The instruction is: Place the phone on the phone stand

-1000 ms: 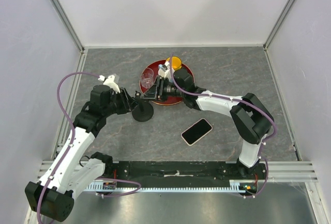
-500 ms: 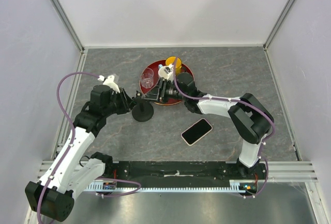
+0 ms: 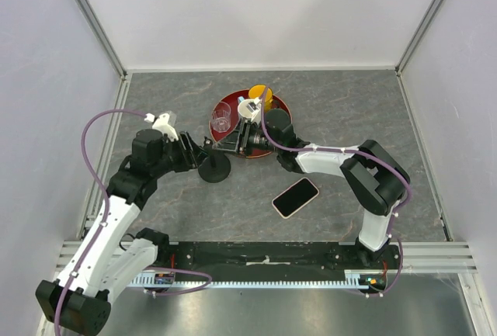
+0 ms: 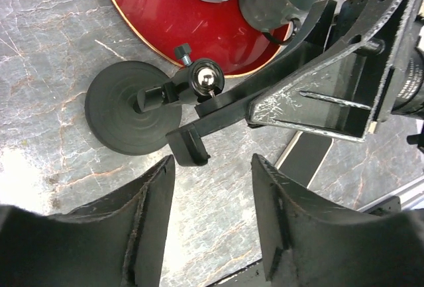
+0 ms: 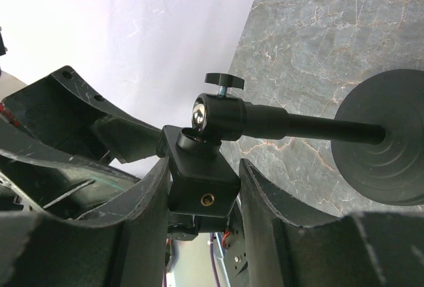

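In the top view, the phone (image 3: 295,197) lies flat with the screen up on the grey table (image 3: 349,119), a little right of the centre and lower, apart from both grippers. The phone stand (image 3: 215,169) stands left of the centre, just below a red tray (image 3: 233,100) with a clear glass (image 3: 221,116) in it. The left gripper (image 3: 198,153) is at the left side of the stand. The right gripper (image 3: 228,146) is at its upper right, over the edge of the tray.

In the left wrist view, the left gripper (image 4: 212,164) has its fingers (image 4: 146,214) wide apart at the bottom of the frame, and only bare table is between them. The hooked end of the right gripper's finger is just above the left fingertip; if they touch, I cannot tell. The stand (image 4: 126,114) has its disc base on the table beside the tray (image 4: 199,28). A corner of the phone (image 4: 306,158) shows at the lower right.

In the right wrist view, the right gripper (image 5: 202,168) has its fingers (image 5: 142,214) closed against both sides of the holder block of the stand (image 5: 291,128), at the centre of the frame.
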Motion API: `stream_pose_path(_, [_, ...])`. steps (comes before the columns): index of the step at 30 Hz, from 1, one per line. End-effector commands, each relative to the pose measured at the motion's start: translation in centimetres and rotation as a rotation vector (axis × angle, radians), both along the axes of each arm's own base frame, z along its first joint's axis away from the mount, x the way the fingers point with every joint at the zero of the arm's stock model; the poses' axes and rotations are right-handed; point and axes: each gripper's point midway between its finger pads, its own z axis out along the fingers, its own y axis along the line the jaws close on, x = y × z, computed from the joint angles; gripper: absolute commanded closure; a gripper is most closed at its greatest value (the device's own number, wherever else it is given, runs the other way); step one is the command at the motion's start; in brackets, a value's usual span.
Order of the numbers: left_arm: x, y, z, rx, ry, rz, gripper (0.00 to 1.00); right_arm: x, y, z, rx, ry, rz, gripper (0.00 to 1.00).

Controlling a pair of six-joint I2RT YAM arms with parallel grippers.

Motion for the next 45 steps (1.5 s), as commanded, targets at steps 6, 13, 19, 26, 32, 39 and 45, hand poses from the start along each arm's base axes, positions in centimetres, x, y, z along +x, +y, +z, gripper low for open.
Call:
stream_pose_path(6, [-1.5,0.1,5.2,-0.032,-0.134,-0.031,0.32,-0.4,-1.4,-1.1,-0.157,-0.069,0.000,0.04])
stream_pose_path(13, [-3.1,-0.9,7.9,-0.061,-0.214,-0.132,0.28,-1.1,-7.8,-1.9,-0.504,-0.183,-0.051,0.02])
stream_pose_path(19, [-4.8,-3.1,8.0,-0.121,-0.222,-0.297,0.28,-1.8,-17.6,-4.4,-0.905,-0.198,-0.246,0.02])
stream_pose_path(26, [-7.2,-5.3,7.7,-0.263,-0.216,-0.442,0.28,-4.3,-21.6,-8.3,-1.055,0.083,-0.354,0.02])
stream_pose_path(32, [-9.2,-6.1,7.0,-0.342,-0.176,-0.510,0.28,-4.6,-23.9,-11.3,-1.162,0.357,-0.582,0.02])
stream_pose_path(39, [-11.2,-5.0,7.0,-0.335,-0.217,-0.476,0.28,-5.4,-24.6,-13.7,-1.167,0.564,-0.760,0.02])
stream_pose_path(45, [-11.9,-4.2,7.2,-0.272,-0.257,-0.472,0.28,-5.6,-25.1,-13.8,-1.106,0.627,-0.875,0.02])
